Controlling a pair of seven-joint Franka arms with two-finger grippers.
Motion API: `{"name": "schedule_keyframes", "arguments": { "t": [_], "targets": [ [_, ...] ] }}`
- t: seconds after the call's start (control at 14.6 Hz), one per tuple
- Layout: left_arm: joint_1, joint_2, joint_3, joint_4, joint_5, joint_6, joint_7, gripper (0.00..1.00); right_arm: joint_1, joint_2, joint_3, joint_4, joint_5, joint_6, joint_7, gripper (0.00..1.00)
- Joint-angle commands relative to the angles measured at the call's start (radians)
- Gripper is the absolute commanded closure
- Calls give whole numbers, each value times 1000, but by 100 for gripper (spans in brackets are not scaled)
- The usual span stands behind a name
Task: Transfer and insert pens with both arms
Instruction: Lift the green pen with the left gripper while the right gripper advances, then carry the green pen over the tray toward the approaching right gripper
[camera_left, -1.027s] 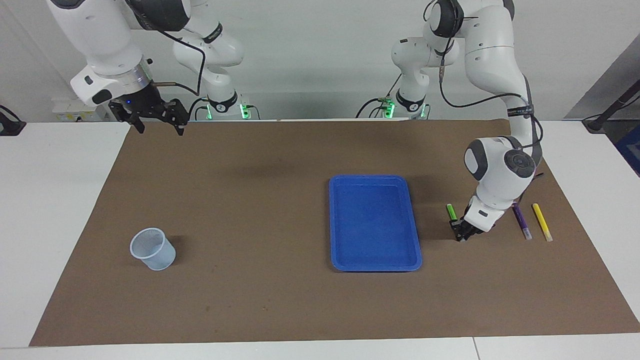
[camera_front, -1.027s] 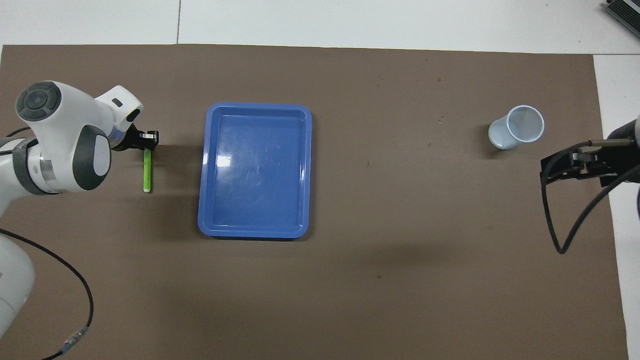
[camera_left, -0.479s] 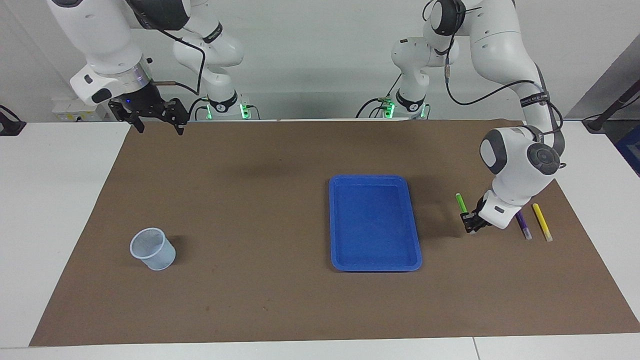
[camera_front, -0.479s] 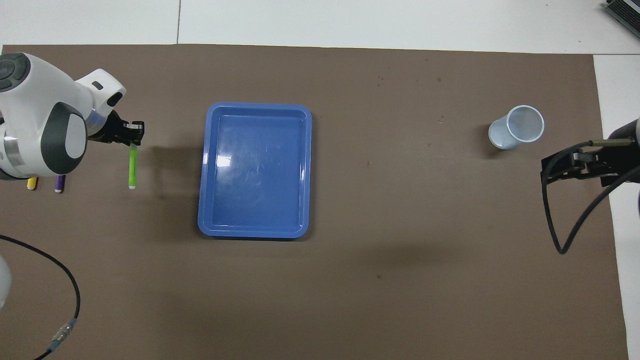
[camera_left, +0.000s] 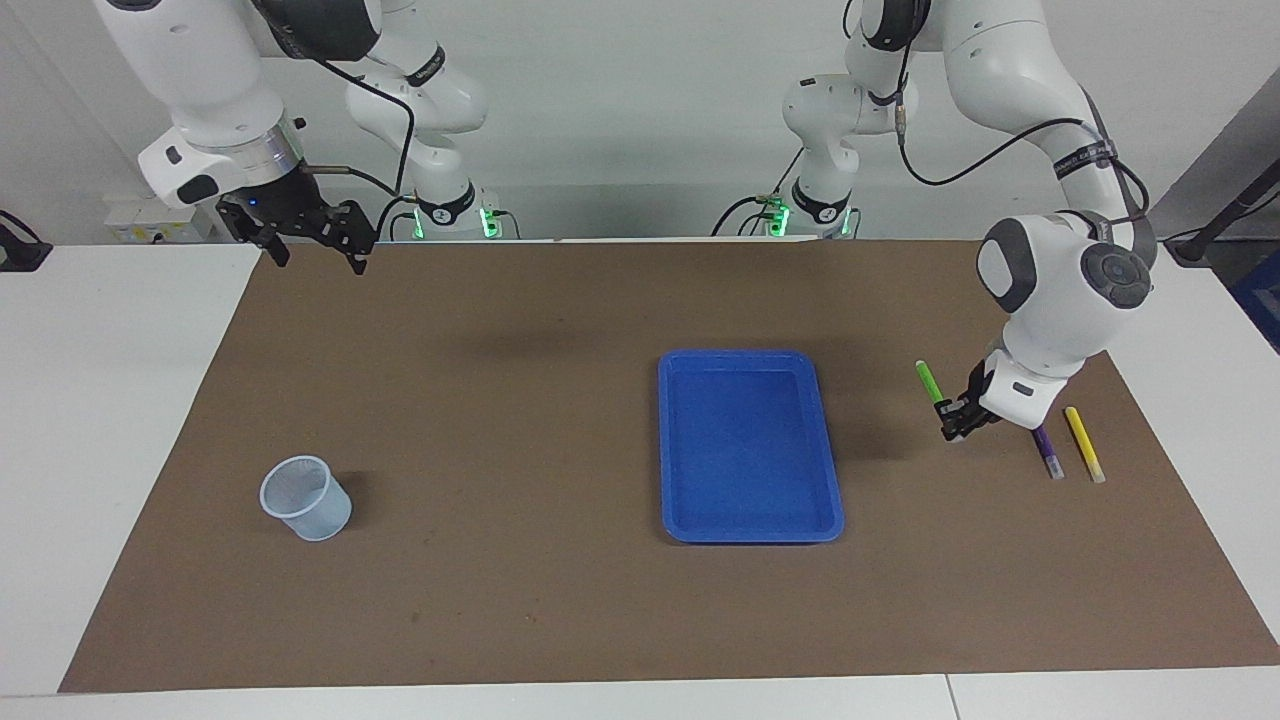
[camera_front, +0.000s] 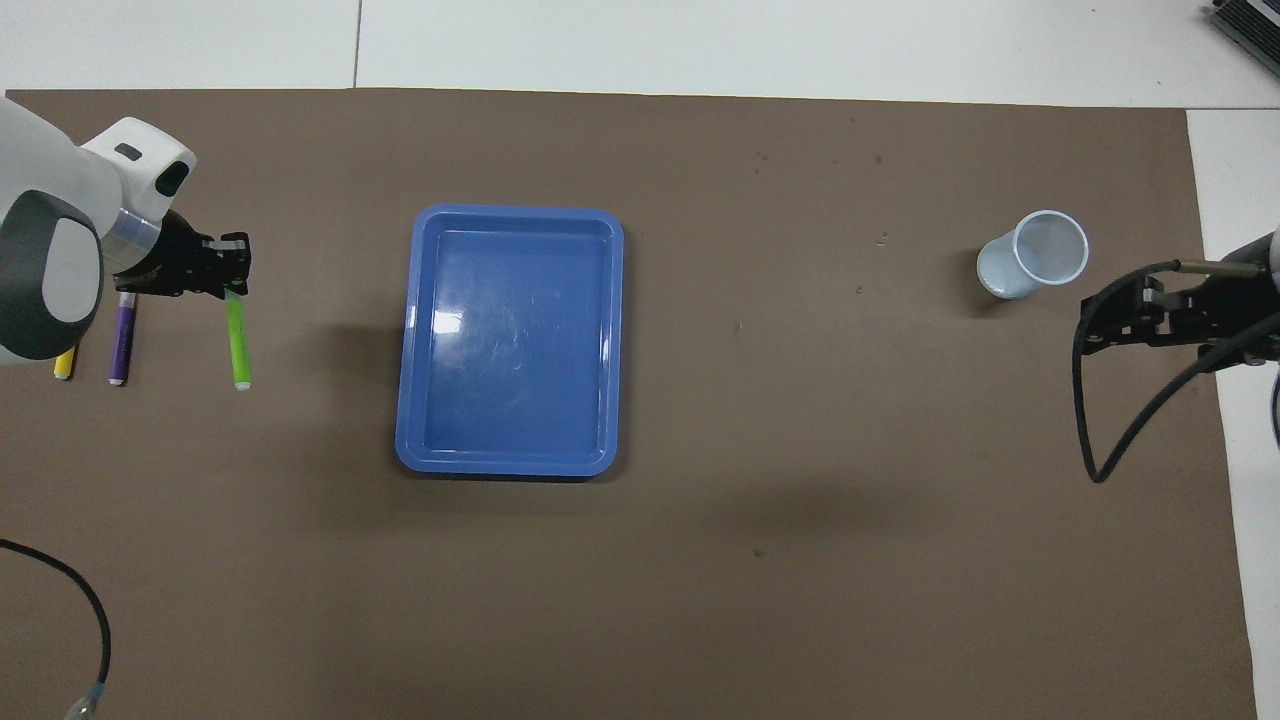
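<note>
Three pens: your left gripper (camera_left: 953, 430) clenches the green pen (camera_left: 929, 381) by one end, raised over the mat (camera_left: 520, 600) between the blue tray (camera_left: 750, 530) and the purple pen (camera_left: 1045, 452); the yellow pen (camera_left: 1083, 443) lies just beside that. Your right gripper (camera_left: 312, 240) waits released above the mat's corner, the cup (camera_left: 305, 497) well apart.

No text, label or number can be read anywhere (the arm bands' lettering is too small)
</note>
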Motion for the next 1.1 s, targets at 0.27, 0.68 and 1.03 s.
{"name": "schedule_keyframes", "arguments": {
  "t": [0.27, 0.68, 1.03],
  "targets": [
    [-12, -85, -4, -9, -10, -88, -231, 100, 69, -17, 4, -27, 49, 48, 304, 2],
    [-10, -109, -7, 57, -10, -217, -547, 100, 143, -16, 6, -27, 98, 63, 578, 3],
    [-13, -155, -14, 56, -10, -239, -855, 100, 204, -14, 9, -27, 108, 90, 810, 2]
  ]
}}
